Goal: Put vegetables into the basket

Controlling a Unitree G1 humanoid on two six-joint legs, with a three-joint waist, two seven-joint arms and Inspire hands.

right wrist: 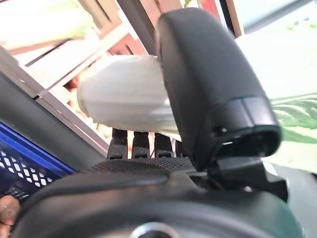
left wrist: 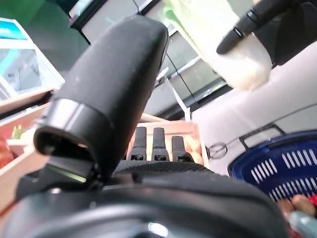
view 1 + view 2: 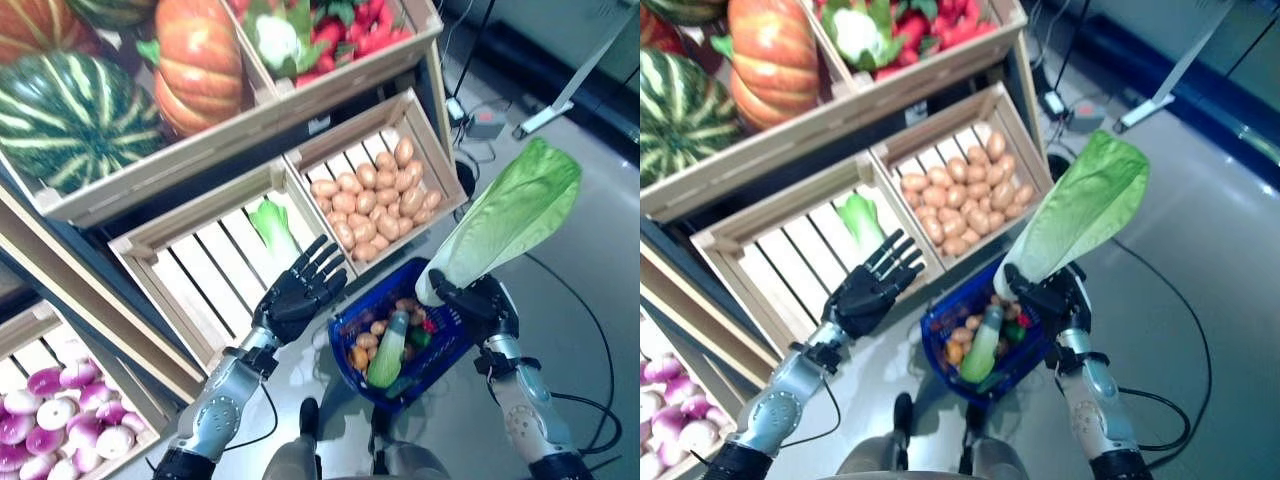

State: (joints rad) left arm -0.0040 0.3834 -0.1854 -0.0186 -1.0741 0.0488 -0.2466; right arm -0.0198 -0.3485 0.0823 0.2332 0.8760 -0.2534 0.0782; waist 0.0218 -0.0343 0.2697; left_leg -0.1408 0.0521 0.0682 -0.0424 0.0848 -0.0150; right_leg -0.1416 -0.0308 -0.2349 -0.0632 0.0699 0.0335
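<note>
Left eye view: right hand (image 3: 478, 300) clamped round white stem of cabbage (image 3: 505, 218), leaf end up, held above right rim of blue basket (image 3: 352, 325). Basket on floor, holding mixed vegetables. Left hand (image 3: 300, 290) spread, holding nothing, over slatted crate (image 3: 190, 265) near second cabbage (image 3: 272, 228). Potato crate (image 3: 375, 190) behind basket.

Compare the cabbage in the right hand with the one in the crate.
The held cabbage stands in the air over the blue basket, white stem down in the right hand; the crate cabbage lies flat on the slats, untouched. The held one looks larger in view. Both have green leaves and a white base.
</note>
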